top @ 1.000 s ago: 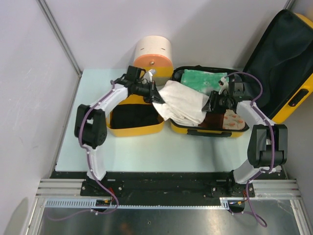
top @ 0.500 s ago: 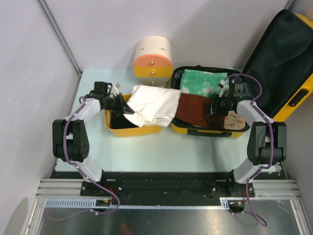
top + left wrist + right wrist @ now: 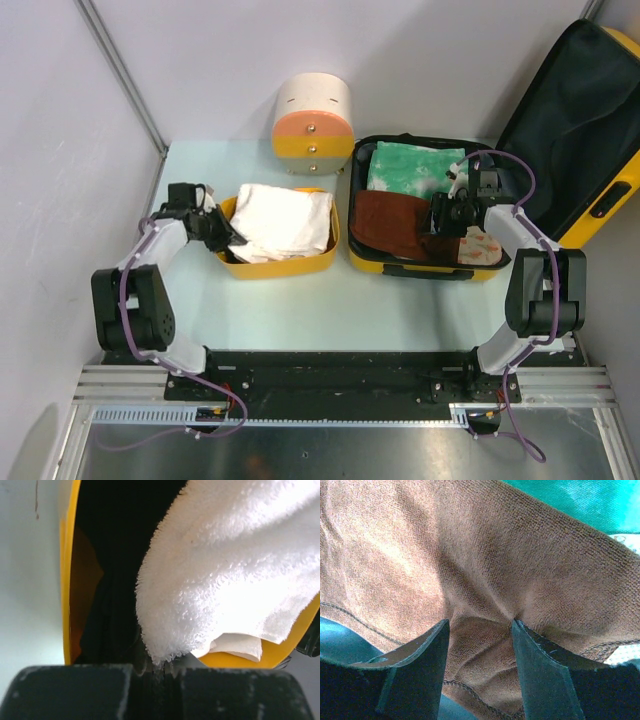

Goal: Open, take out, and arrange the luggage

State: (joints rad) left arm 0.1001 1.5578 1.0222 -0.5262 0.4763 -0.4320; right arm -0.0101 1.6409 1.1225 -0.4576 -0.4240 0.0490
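Note:
The luggage (image 3: 420, 268) lies open on the right, its dark-lined lid (image 3: 580, 120) leaning back. Inside it are a green towel (image 3: 415, 165), a brown towel (image 3: 392, 222) and a patterned cloth (image 3: 482, 246). My right gripper (image 3: 445, 215) is open, its tips pressed down on the brown towel (image 3: 485, 565) with a raised fold between the fingers (image 3: 427, 650). My left gripper (image 3: 215, 228) is shut on the edge of a white towel (image 3: 283, 222), which lies over the small yellow tub (image 3: 285, 267). In the left wrist view the white towel (image 3: 230, 565) hangs over the tub's wall (image 3: 67, 580).
A cream-and-orange cylindrical container (image 3: 313, 120) stands behind the tub at the table's back edge. The green towel (image 3: 580, 500) shows just beyond the brown one. A wall and a post close off the table's left side.
My left arm has swung left, dragging the white towel off the luggage and across the yellow tub. The brown towel is now uncovered. The right gripper has barely moved.

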